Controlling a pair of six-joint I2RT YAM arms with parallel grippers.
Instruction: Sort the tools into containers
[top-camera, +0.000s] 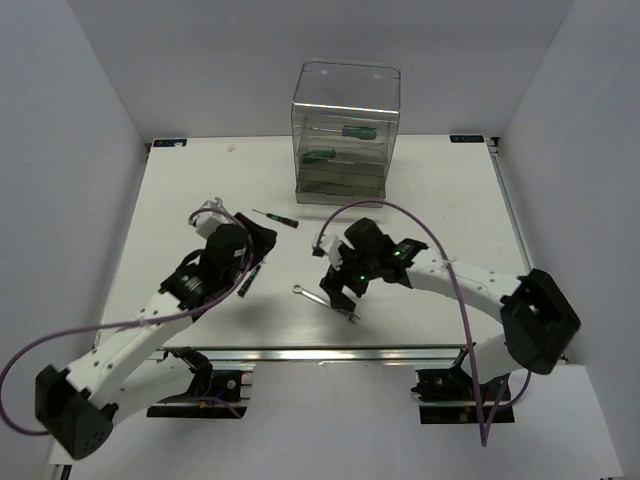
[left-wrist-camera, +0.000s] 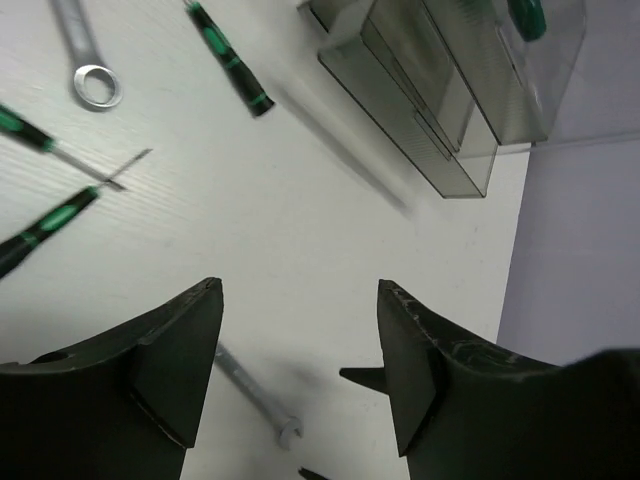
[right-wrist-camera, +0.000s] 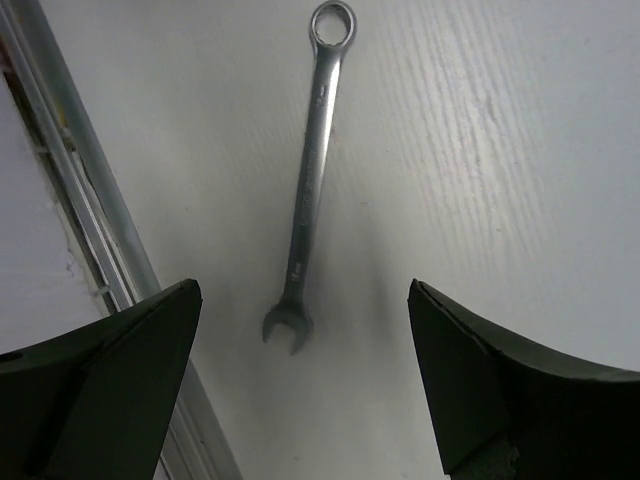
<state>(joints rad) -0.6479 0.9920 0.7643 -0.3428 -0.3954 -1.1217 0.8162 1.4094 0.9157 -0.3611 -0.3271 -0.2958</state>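
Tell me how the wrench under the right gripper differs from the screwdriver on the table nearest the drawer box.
The wrench is silver, with a ring end and an open end; the screwdriver has a green-and-black handle and thin shaft. The wrench lies below the open right gripper; no gripper is over the screwdriver. Both lie on the table.

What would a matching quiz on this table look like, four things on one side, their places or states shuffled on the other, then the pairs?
Things:
1. silver wrench
2. right gripper
3. bright green screwdriver
4. slim dark screwdriver

Places or states:
A. inside the clear drawer box
B. flat on the table by the front rail
C. on the table just in front of the drawer box
D. open, holding nothing

Pairs: 1-B, 2-D, 3-A, 4-C
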